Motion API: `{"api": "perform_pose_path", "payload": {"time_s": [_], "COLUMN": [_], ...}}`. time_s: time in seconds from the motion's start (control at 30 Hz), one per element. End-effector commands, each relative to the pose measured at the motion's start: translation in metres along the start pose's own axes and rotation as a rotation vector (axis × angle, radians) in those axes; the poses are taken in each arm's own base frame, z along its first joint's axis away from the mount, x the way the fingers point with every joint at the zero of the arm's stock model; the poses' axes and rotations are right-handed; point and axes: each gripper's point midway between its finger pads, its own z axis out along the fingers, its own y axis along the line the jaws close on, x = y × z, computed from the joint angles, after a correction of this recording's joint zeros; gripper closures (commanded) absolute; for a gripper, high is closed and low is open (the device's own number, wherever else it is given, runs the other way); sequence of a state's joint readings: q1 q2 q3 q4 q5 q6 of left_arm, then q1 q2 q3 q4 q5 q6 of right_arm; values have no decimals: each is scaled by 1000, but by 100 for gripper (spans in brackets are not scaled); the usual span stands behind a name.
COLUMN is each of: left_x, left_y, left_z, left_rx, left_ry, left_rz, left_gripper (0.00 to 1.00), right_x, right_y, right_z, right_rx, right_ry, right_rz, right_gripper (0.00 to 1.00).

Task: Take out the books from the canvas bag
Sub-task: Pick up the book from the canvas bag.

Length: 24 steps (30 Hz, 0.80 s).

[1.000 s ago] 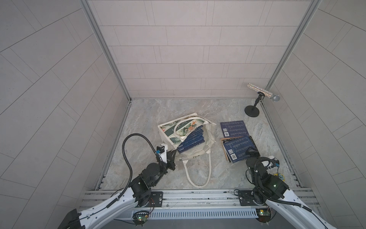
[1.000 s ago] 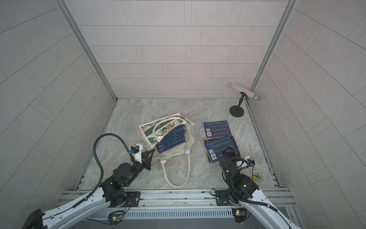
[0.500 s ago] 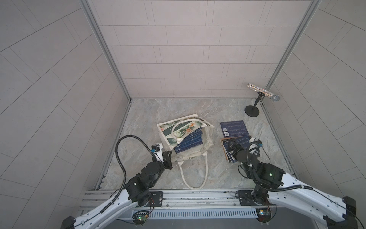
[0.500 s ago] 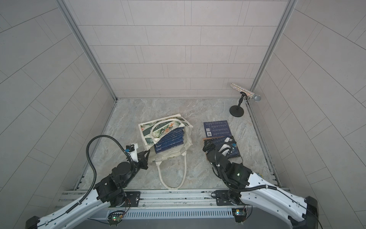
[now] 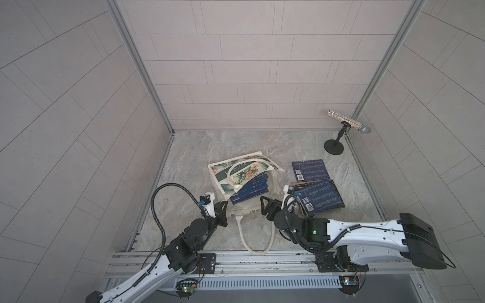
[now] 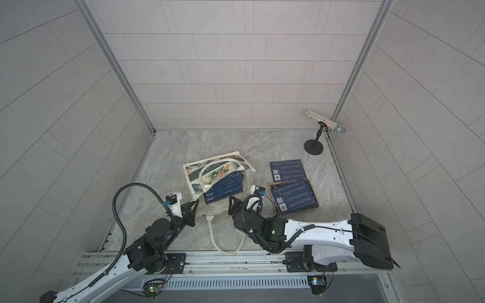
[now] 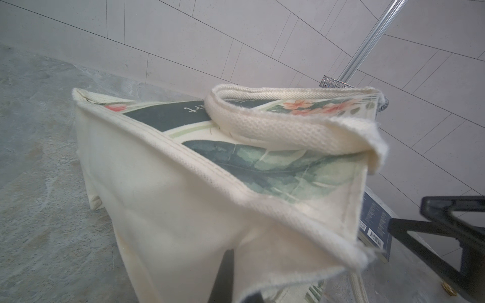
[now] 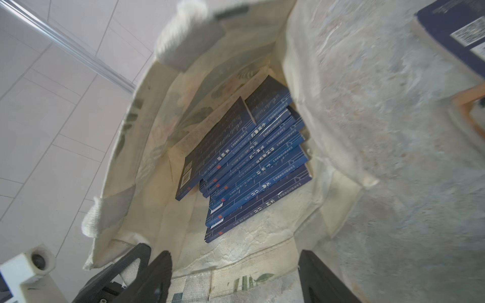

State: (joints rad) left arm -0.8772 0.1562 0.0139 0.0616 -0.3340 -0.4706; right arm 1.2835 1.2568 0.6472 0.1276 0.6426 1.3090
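The canvas bag (image 5: 223, 181) (image 6: 195, 178) lies on its side on the marble floor, mouth toward the arms. Several navy books (image 5: 250, 190) (image 8: 252, 162) are stacked inside it. Two more book piles (image 5: 308, 170) (image 5: 321, 196) lie on the floor to its right. My left gripper (image 5: 225, 207) is shut on the bag's near rim; cream cloth (image 7: 183, 210) fills the left wrist view around one dark finger (image 7: 225, 275). My right gripper (image 5: 265, 207) (image 8: 236, 278) stands open at the mouth, its fingers (image 8: 322, 278) either side of the lower rim.
A glittery microphone (image 5: 346, 124) on a black stand sits in the back right corner. One rope handle (image 5: 256, 236) loops over the floor toward the front rail (image 5: 236, 259). Tiled walls close in three sides.
My right arm has swung left from the book piles to the bag's mouth. The left gripper has kept its hold on the rim, shifting slightly.
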Motion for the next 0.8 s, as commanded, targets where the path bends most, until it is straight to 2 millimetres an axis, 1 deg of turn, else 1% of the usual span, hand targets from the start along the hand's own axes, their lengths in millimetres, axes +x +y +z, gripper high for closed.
{"api": "perform_pose_path", "payload": {"time_s": [0.0,0.13,0.23,0.37,0.53,0.6,0.7,0.77], "left_x": [-4,-4,-5,-5,-5,-5,-5,-6], "left_y": [-4,-5,-7,-11,-14,-14,-16,-16], "left_z": [0,-1,-1,-1,-1,0,0,1], "left_rx": [18,23,34,53,73,72,80,74], "left_ry": [-7,-7,-9,-9,-9,-10,-8,-6], "left_rz": [13,16,17,19,20,23,24,28], "left_gripper": [100,100,100,100,100,100,100,100], "right_x": [13,27,36,39,39,40,39,38], "right_y": [20,25,15,9,-13,-23,-33,-46], "right_z": [14,37,56,80,108,112,109,102], "right_rx": [-55,-56,-22,1,38,57,69,110], "right_ry": [6,-12,17,45,65,71,41,38], "right_rz": [52,65,85,90,147,153,166,206], "right_gripper": [22,24,26,32,34,35,34,33]}}
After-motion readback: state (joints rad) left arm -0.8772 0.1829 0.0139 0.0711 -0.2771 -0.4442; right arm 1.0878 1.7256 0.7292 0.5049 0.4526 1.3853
